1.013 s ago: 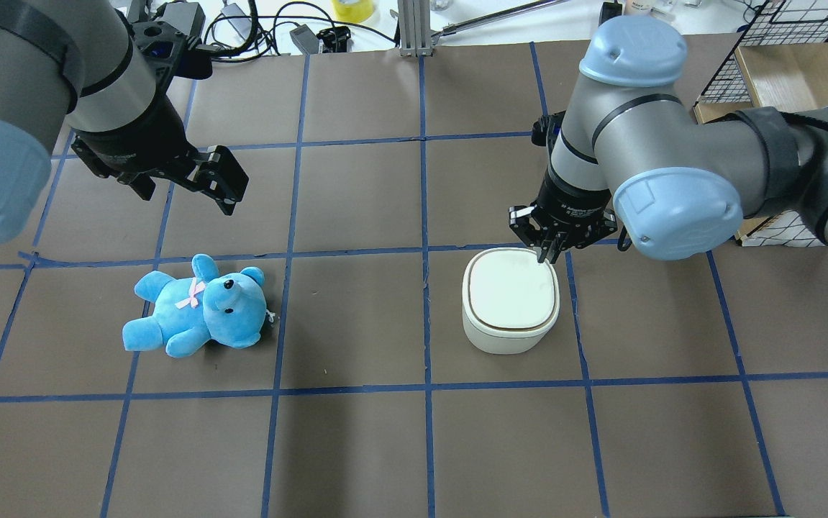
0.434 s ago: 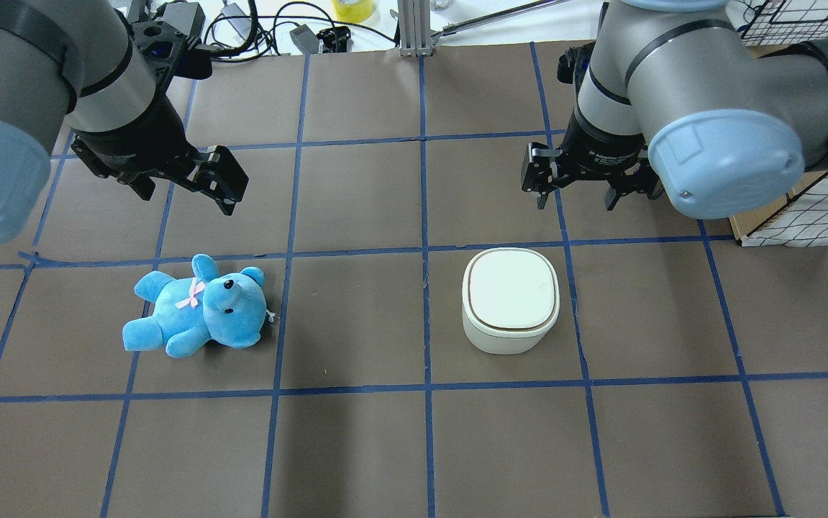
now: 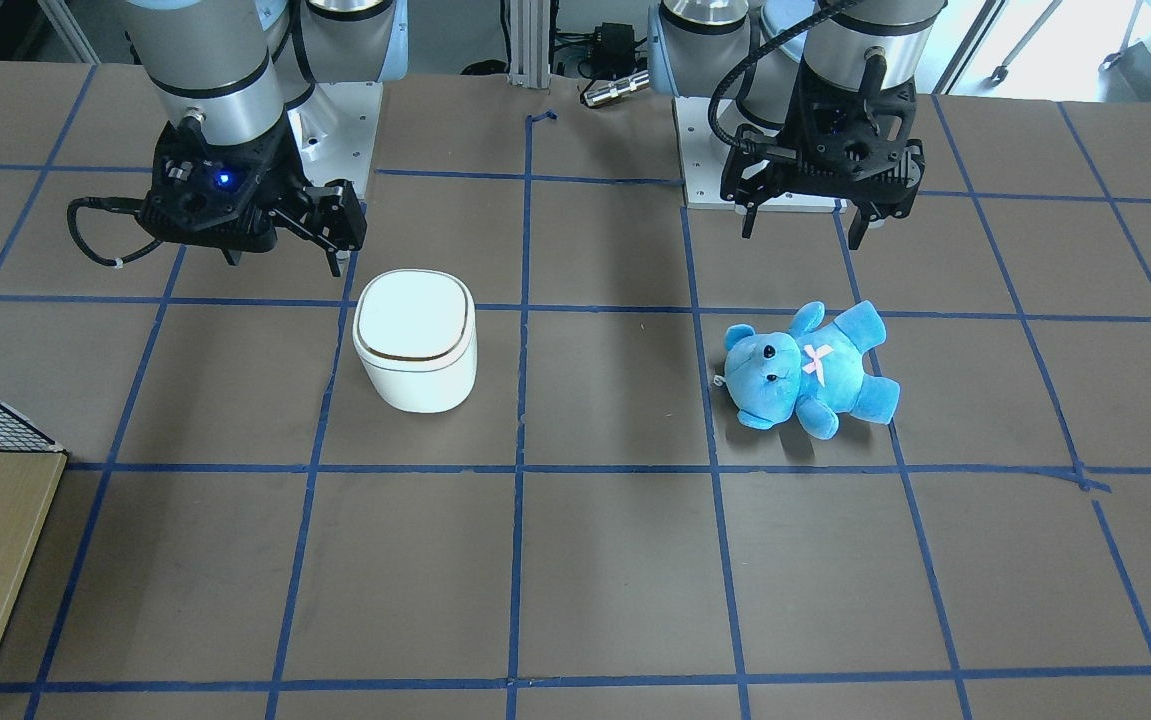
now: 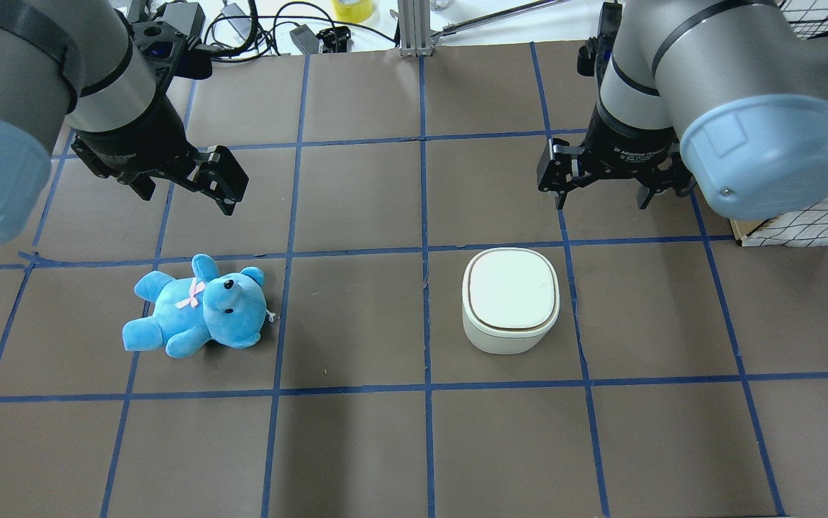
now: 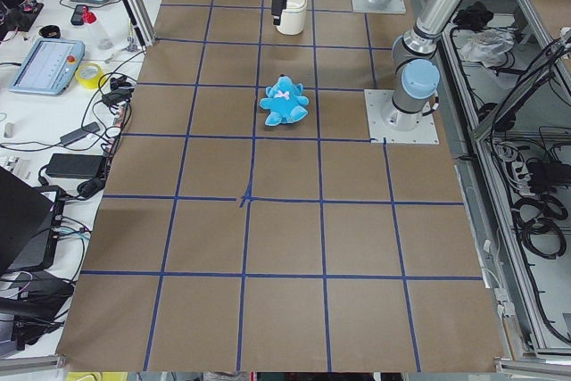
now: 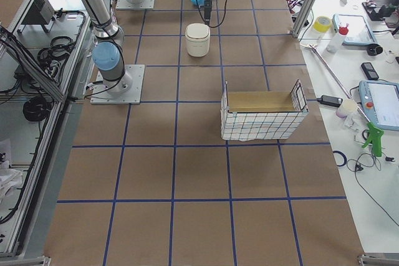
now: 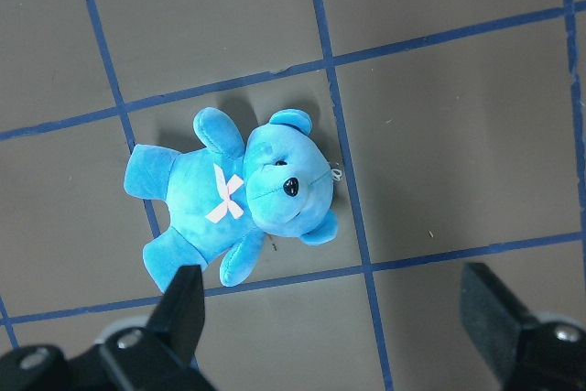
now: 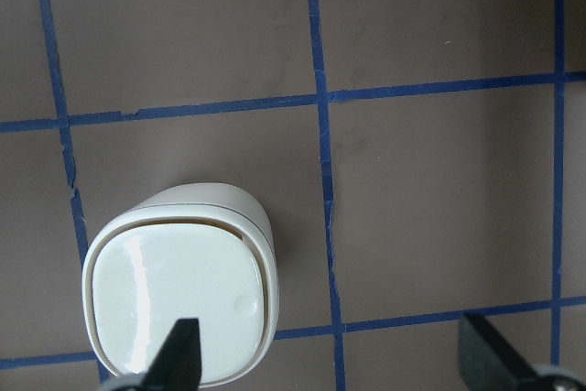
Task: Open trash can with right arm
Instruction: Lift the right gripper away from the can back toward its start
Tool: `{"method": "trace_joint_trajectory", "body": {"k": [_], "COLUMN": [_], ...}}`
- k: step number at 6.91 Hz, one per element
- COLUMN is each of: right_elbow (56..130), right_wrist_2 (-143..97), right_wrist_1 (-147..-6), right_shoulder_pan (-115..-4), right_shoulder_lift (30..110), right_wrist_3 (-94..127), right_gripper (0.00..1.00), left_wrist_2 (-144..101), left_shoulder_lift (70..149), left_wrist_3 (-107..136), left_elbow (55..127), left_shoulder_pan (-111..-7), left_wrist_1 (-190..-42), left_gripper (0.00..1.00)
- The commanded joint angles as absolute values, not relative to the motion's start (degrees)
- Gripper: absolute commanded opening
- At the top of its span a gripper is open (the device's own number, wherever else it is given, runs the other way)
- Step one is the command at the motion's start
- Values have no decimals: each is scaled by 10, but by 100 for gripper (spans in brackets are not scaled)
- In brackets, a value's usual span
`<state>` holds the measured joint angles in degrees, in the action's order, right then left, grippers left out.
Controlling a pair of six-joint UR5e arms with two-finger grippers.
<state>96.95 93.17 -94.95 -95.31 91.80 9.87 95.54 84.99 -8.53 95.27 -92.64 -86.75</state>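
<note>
The white trash can [image 4: 511, 298] stands on the brown mat right of centre, its lid lying flat. It also shows in the front view [image 3: 415, 340] and in the right wrist view [image 8: 179, 304]. My right gripper [image 4: 604, 198] hangs open and empty above the mat, beyond the can's far right side and not touching it. Its blue light shows in the front view [image 3: 280, 250]. In the right wrist view the right gripper [image 8: 334, 354] has its fingertips spread wide. My left gripper [image 4: 183, 191] is open and empty above the mat, beyond a blue teddy bear [image 4: 198, 309].
The teddy bear [image 7: 238, 194] lies on its back to the left of the can. A wire basket with a cardboard liner [image 6: 262, 116] stands at the right end of the table. Cables and tools lie past the mat's far edge [image 4: 255, 29].
My right gripper was shut with its tips on the lid's far right corner. It has lifted off, drawn back toward the far side and opened. The lid looks unchanged. The left arm has not moved.
</note>
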Motion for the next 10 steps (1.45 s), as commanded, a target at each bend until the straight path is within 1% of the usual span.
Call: {"method": "trace_joint_trajectory", "body": {"k": [1,3,10], "right_elbow": [940,925,924], "right_wrist_2": [923,912,910], "right_wrist_1": [-919,-890,-862], "right_shoulder_pan": [-937,-911,-909], "right_shoulder_lift": [923,924,933], "right_wrist_3": [99,98,94], "right_gripper": [100,100,100], "left_wrist_2": [955,955,955], "left_shoulder_lift": [850,850,850], "left_wrist_3": [-85,-85,-85], "left_elbow": [953,953,953], "left_shoulder_pan": [-926,-926,-926], "left_wrist_1": [-867,-867,-867], "left_gripper": [100,100,100]}}
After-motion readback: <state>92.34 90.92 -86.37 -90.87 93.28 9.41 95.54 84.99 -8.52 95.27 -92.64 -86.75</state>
